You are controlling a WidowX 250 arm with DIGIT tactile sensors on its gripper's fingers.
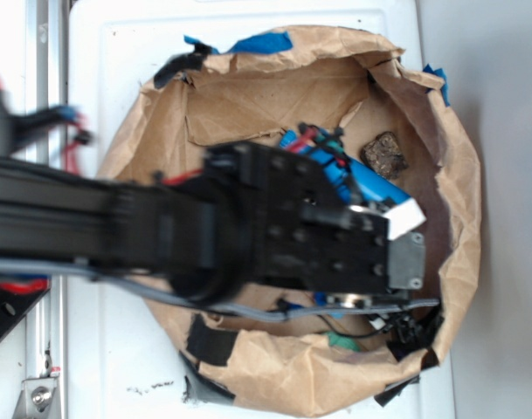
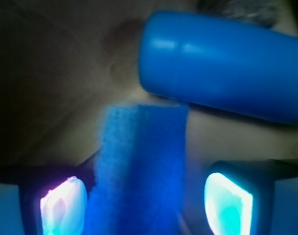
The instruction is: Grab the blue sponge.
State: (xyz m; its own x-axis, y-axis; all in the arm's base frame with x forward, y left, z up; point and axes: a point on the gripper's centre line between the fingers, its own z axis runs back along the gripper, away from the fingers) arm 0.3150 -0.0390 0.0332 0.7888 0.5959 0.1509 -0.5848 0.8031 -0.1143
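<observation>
End effector [image 2: 141, 205] spread, straddling blue sponge [image 2: 139, 166]; blue bottle [image 2: 222, 63] beyond, brown paper [image 1: 274, 96] beneath.

Under me is a white tabletop [image 1: 100, 78]. On it lies a crumpled brown paper [image 1: 274, 371], its edges turned up like a bowl, with blue tape [image 1: 261, 42] at its far edge. On the paper I see a blue bottle [image 1: 370, 181], a sponge [image 2: 139, 166] and a brown cube [image 1: 384, 154].
</observation>
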